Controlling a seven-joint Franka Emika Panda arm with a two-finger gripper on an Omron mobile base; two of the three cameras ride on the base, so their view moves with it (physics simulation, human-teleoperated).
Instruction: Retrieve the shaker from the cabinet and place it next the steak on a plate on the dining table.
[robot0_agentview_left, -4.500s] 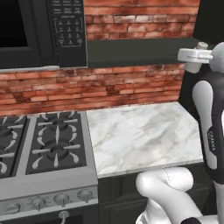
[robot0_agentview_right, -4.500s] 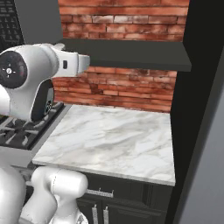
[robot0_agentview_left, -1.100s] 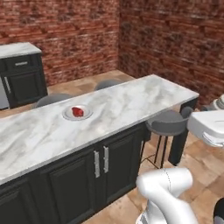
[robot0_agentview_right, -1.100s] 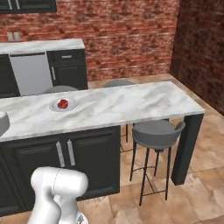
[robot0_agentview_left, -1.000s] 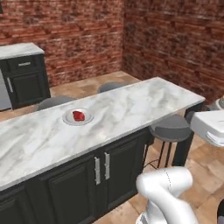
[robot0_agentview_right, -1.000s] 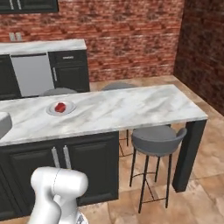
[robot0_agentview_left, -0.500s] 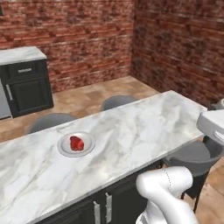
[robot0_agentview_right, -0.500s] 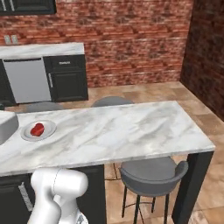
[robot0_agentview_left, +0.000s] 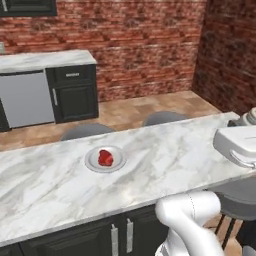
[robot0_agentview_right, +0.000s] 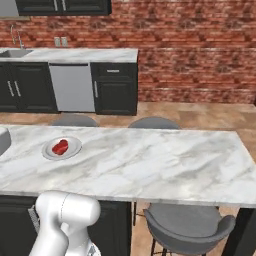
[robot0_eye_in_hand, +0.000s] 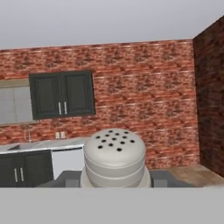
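**Shaker carried at island**

Gripper (robot0_eye_in_hand: 115, 179) clamped on the shaker (robot0_eye_in_hand: 114, 157); fingertips mostly hidden behind it (only grey stubs at either side). Since half a second ago the base views have shifted: dining table (robot0_agentview_left: 190, 155) sits further right. Steak (robot0_agentview_left: 105, 157) sits on plate (robot0_agentview_left: 91, 161); stools (robot0_agentview_right: 187, 227) tucked beside the island.

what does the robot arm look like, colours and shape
The arm is glossy white with smooth, rounded, tube-like segments, seen at the bottom of both base views. A paler grey-white blocky segment sits at the right edge of the left base view. No cables are visible.
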